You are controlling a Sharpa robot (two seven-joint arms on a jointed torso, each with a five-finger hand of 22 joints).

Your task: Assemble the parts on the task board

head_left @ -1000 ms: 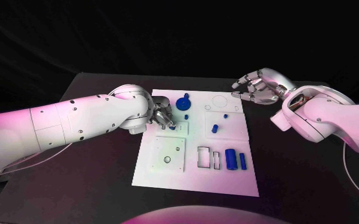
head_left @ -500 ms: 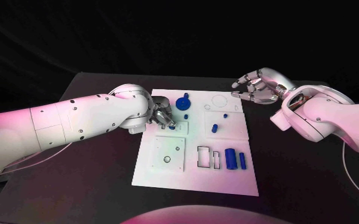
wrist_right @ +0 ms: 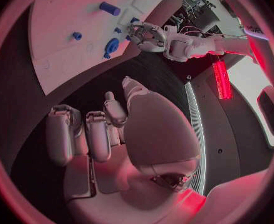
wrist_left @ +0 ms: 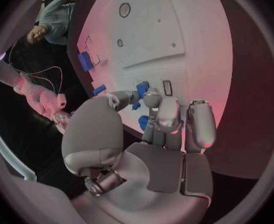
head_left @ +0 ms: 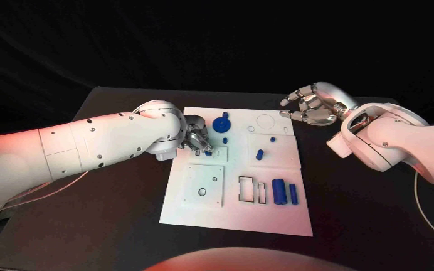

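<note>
Left hand over task board, fingers pinching small blue part at fingertips; right hand curled, empty, farther off.

Black table under the white plate, dark backdrop behind it
</note>
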